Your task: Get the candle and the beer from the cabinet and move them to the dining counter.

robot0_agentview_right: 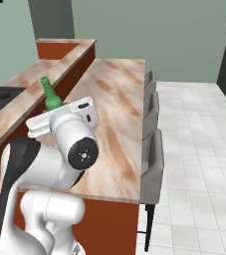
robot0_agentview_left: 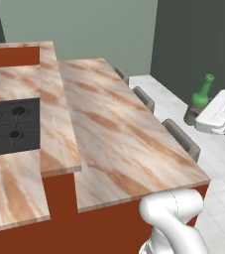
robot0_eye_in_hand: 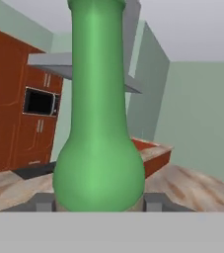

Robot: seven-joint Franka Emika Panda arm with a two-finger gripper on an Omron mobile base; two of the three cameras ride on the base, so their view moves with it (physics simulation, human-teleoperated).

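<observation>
Beyond the dining counter, the tool clamps the green, long-necked beer upright.

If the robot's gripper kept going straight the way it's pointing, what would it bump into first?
Nothing nearby, probably. The gripper is shut on the beer, and beyond it lies open air above the dining counter, then the far green wall. Depth is hard to judge.

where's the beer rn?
The beer sits held in the tool, upright beside the dining counter, near the chairs.
</observation>
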